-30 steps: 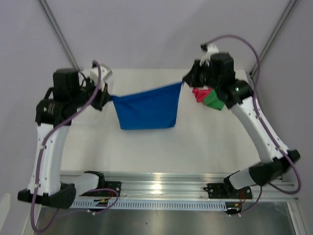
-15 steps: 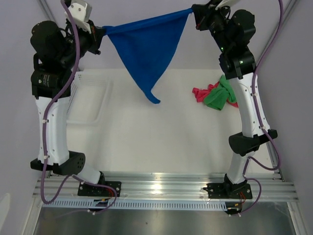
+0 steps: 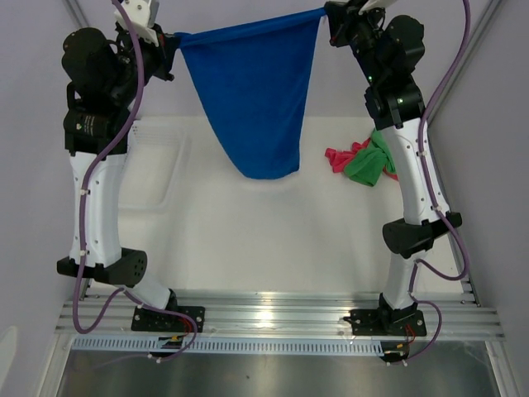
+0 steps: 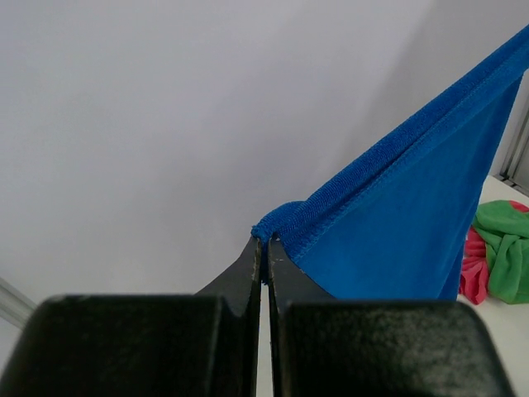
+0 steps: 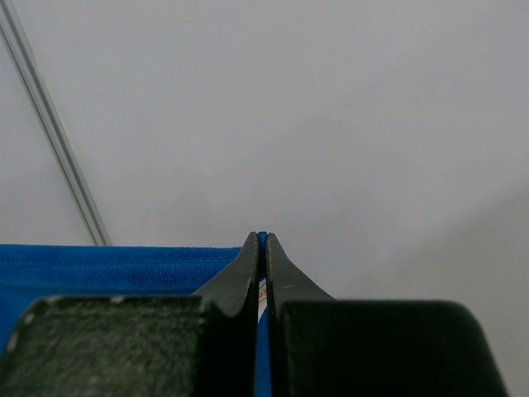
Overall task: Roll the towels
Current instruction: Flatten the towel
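Observation:
The blue towel point(image 3: 252, 91) hangs stretched in the air between both raised arms, its lower edge well above the table. My left gripper point(image 3: 175, 39) is shut on its left top corner, seen in the left wrist view point(image 4: 266, 240) with the blue towel point(image 4: 405, 223) beside it. My right gripper point(image 3: 328, 15) is shut on its right top corner, with the hem point(image 5: 107, 269) showing in the right wrist view point(image 5: 263, 238). The green towel point(image 3: 368, 164) and the pink-red towel point(image 3: 339, 157) lie crumpled together on the table at the right.
A white mesh basket point(image 3: 153, 169) lies on the table at the left, behind the left arm. The white table point(image 3: 273, 240) ends at a metal rail point(image 3: 273, 314) in front. Slanted frame poles point(image 3: 483, 37) stand at the back corners.
Both arms rose, lifting the blue towel by its two top corners. In the last half second the towel swung from a twisted point into a fuller hanging sheet.

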`<state>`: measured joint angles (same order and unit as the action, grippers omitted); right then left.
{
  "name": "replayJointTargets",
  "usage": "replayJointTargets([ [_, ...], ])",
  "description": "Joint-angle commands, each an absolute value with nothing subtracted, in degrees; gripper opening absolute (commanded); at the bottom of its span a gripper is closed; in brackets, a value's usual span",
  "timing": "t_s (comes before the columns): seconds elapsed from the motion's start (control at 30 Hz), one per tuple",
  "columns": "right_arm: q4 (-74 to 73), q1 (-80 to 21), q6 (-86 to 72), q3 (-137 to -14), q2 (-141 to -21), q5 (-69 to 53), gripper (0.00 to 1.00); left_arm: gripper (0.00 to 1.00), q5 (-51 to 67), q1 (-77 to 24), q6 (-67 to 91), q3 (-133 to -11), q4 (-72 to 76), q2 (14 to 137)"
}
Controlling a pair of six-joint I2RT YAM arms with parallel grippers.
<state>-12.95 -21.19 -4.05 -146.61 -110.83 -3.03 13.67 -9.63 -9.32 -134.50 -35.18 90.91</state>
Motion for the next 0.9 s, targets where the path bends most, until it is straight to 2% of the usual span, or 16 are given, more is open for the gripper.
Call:
replayJointTargets([
  [0.0,-9.1,-15.5,1.2,-148.4,-108.9,8.1,0.00,0.01,4.6,-7.6,-12.1,-136.6,-34.3,88.2],
  [0.37,-7.2,-15.1,1.3,-142.1,-105.5,7.0,0.00,0.01,4.7,-7.6,-12.0,-135.2,-32.7,88.2],
  [0.67,-2.0,-14.9,0.4,-145.3,-111.9,7.7,0.00,0.01,3.0,-7.6,-12.2,-135.5,-29.5,93.9],
  [0.87,4.8,-14.6,1.7,-149.1,-117.7,9.9,0.00,0.01,0.4,-7.6,-12.7,-140.8,-26.0,100.6],
])
